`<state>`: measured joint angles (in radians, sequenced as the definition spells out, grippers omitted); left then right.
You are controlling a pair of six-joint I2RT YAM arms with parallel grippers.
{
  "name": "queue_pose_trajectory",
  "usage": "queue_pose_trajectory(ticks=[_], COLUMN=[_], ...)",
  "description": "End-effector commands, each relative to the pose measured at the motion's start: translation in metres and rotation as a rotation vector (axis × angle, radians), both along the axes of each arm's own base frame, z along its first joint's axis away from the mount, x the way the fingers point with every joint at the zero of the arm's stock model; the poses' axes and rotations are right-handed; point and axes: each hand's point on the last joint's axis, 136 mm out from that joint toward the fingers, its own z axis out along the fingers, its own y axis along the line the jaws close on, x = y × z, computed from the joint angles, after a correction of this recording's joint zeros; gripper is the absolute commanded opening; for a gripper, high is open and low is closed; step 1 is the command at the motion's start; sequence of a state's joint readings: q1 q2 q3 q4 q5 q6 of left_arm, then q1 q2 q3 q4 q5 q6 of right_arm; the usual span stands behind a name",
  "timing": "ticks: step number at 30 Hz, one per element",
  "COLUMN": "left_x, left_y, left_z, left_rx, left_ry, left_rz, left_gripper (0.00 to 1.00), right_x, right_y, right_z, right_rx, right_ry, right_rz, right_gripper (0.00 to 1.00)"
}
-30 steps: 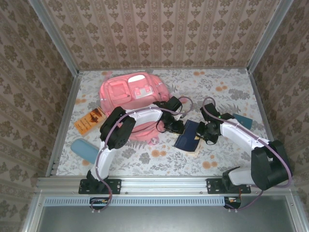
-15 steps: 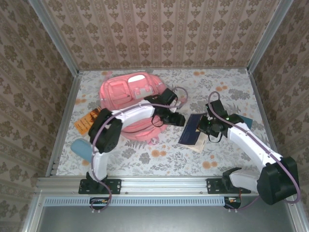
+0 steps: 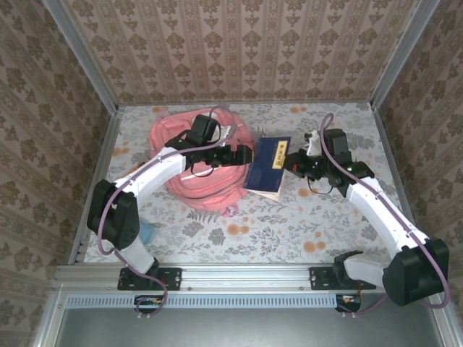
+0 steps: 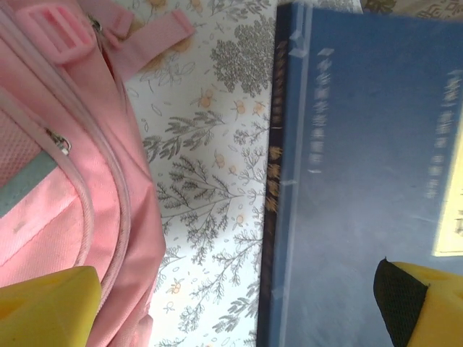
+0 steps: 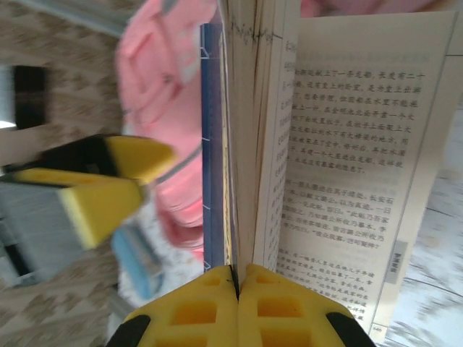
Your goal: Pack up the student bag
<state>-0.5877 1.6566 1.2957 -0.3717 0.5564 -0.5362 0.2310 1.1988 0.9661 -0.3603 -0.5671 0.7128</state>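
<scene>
Backpack [image 4: 51,210], pink fabric: soft, floppy; judged best taken at zip edge. Left gripper [image 4: 231,307] wide open, empty; right gripper [image 5: 237,285] clamped on flat dark-blue booklet [image 4: 362,181].

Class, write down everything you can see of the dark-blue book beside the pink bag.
The dark-blue book looks soft-covered, with a stitched spine and a yellow title label on the front. Its paper pages carry printed columns of text and fan slightly open. The right tool is shut on the edge of its pages, holding it just right of the pink bag. The left wrist view shows patterned cloth between book and bag.
</scene>
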Motion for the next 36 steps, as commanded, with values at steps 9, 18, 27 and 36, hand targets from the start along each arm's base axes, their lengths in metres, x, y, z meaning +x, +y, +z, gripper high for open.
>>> queue_pose_trajectory(ticks=[9,18,27,36], left_x=[-0.015,-0.010,0.003,0.051], left_y=[-0.017,-0.010,0.009,0.054], left_z=[0.060,0.066,0.079,0.102], left_rx=[-0.344,-0.385,-0.377,-0.425], left_ry=[0.062,0.055,0.000,-0.069], left_rz=[-0.137,-0.132,-0.029,0.291], left_gripper=[0.93,0.41,0.01,0.02], right_x=[0.009,0.015,0.028,0.028], right_y=[0.047,0.041,0.016,0.050], right_z=[0.061,0.043,0.017,0.026], right_rx=[0.274,0.200,0.095,0.352], right_ry=[-0.113,-0.074,-0.024,-0.087], right_rz=[0.250,0.213,0.007,-0.096], right_gripper=[0.00,0.00,0.53,0.89])
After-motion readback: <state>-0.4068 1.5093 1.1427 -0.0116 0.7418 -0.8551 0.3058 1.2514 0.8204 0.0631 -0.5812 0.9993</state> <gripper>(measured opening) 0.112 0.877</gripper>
